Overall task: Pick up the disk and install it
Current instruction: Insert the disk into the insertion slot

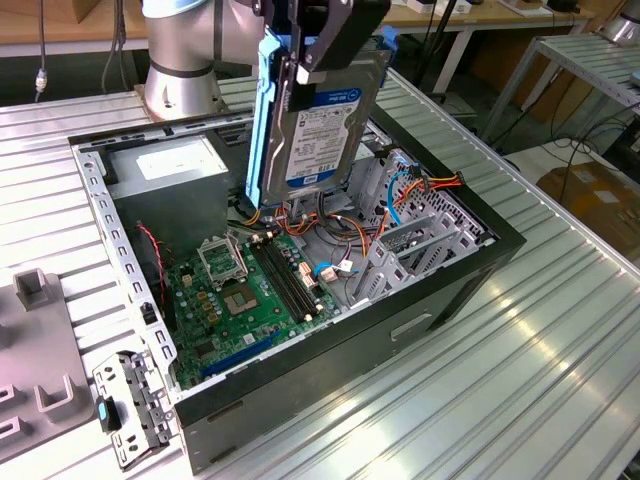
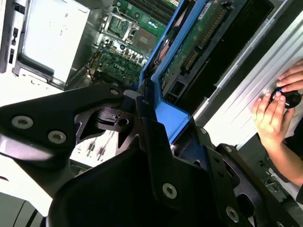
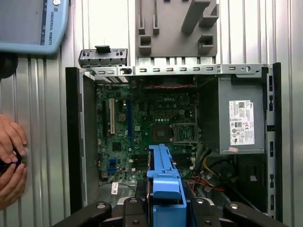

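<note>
The disk (image 1: 322, 115), a silver-grey drive with a white-and-blue label and blue side rails, hangs upright in the air above the open computer case (image 1: 400, 320). My gripper (image 1: 300, 55) is shut on its upper edge. In both wrist views the blue rail of the disk (image 3: 164, 182) (image 2: 165, 90) runs out from between the black fingers (image 2: 156, 137), edge-on over the green motherboard (image 3: 151, 127). The disk's lower end hovers over the case's cabling, near the metal drive cage (image 1: 415, 235).
A grey power-supply box (image 1: 165, 165) sits in the case's back corner. A grey fixture plate (image 1: 35, 350) and a small metal bracket (image 1: 130, 405) lie on the ribbed table at the exterior view's left. A person's hands (image 2: 277, 106) rest on the table beside the case.
</note>
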`<state>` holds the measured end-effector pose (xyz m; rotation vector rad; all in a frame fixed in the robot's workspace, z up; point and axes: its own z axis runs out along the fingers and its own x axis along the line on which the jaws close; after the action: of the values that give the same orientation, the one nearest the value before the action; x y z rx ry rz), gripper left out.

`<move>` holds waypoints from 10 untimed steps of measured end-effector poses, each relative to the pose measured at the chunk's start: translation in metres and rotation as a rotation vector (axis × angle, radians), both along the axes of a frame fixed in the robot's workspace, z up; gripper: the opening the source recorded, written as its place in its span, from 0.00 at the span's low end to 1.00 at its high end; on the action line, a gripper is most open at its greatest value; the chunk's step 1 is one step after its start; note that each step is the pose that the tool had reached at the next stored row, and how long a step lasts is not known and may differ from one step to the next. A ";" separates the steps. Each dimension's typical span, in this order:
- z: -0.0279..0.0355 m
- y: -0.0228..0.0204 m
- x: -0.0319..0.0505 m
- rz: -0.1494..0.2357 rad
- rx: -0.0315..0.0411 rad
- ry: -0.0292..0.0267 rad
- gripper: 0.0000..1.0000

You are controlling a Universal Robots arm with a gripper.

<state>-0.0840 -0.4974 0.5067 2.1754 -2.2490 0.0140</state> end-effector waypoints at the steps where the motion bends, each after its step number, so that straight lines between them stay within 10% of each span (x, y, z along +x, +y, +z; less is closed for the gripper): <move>1: -0.0008 -0.0030 0.0041 0.000 -0.0012 0.0000 0.37; 10: -0.0063 -0.0076 0.0415 0.001 -0.0098 -0.0013 0.37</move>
<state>-0.0425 -0.5050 0.5004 2.1726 -2.2434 0.0263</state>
